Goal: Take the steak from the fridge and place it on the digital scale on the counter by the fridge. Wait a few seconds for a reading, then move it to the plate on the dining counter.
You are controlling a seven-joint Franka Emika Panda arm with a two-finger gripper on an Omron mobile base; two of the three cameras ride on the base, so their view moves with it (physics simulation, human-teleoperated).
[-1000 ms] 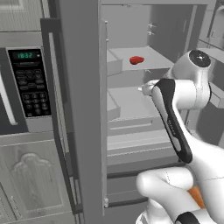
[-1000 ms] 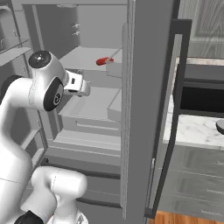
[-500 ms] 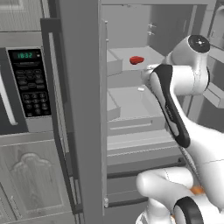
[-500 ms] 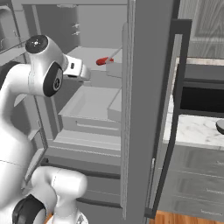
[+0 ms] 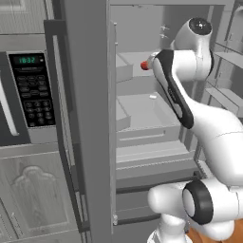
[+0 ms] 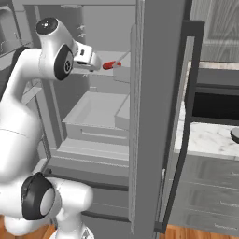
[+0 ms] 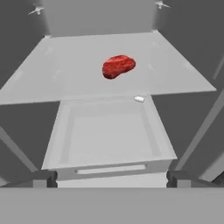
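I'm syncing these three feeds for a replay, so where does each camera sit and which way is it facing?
Left base view: behind the arm on its left, facing the open fridge and microwave; the arm rises at right.
Right base view: behind on its right, facing the fridge and counter; the arm rises at left.
Hand view: on the hand, looking into the fridge at the steak; fingertips at bottom.
All three share the steak.

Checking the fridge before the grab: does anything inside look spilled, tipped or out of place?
Nothing stands out. The steak lies flat on a bare fridge shelf, unwrapped and apart from the walls. The drawer below it sits level. The gripper is short of the steak, touching nothing.
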